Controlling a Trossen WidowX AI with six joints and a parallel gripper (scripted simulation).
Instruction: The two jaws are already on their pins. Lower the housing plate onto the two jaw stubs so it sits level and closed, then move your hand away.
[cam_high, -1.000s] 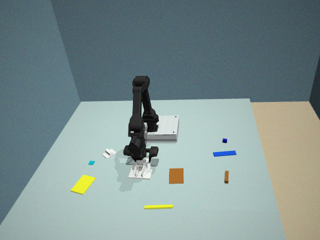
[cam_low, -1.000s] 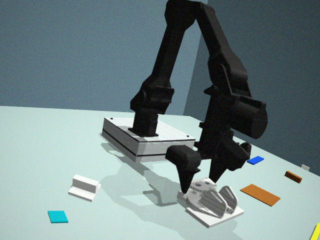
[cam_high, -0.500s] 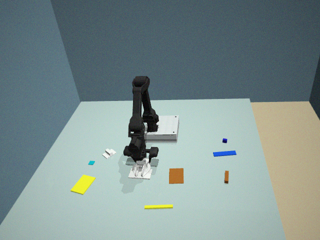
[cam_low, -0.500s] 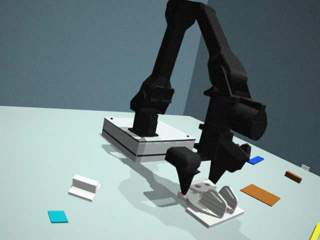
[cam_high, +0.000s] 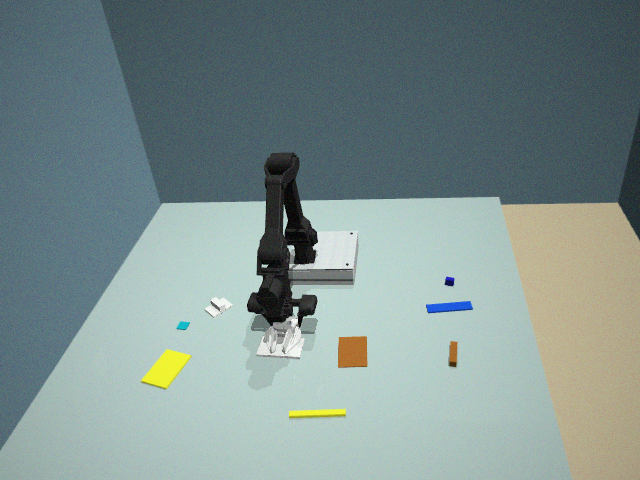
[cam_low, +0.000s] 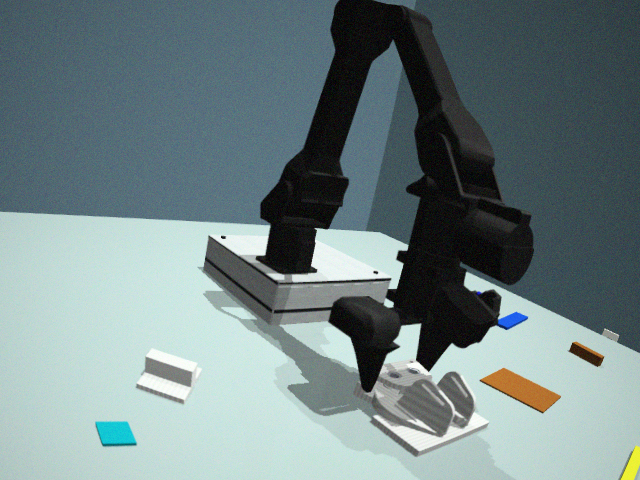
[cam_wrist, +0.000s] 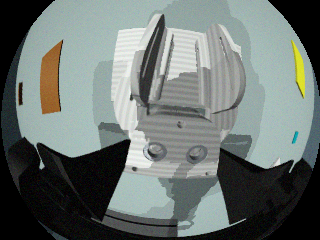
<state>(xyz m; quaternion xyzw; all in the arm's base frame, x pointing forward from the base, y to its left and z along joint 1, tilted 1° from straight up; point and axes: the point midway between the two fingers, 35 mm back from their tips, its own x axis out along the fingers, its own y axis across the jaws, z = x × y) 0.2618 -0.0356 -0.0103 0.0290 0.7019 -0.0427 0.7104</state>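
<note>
The claw (cam_high: 284, 324) (cam_low: 395, 378) (cam_wrist: 174, 148) points down and grips the housing plate (cam_high: 290, 322) (cam_low: 406, 380) (cam_wrist: 175, 163) by its opposite sides, one finger on each. The plate lies between the fingertips, over the rear of the two curved jaw pieces; whether it is fully seated on their stubs I cannot tell.

Just ahead of the claw, the near-upright fins of those pieces rise side by side above the white base (cam_high: 264, 351) (cam_low: 417, 445) (cam_wrist: 122, 47). The step in hand looks like the final lowering. I would keep the plate level, press straight down gently, and check both sides for an even gap before opening. Part the fingers evenly, then lift straight up; a sideways drag could tip the plate or pull it off a stub.

Farther out, beside the claw, lies the orange tile (cam_high: 352, 351) (cam_low: 521, 390) (cam_wrist: 51, 80), well apart from the work.
</note>
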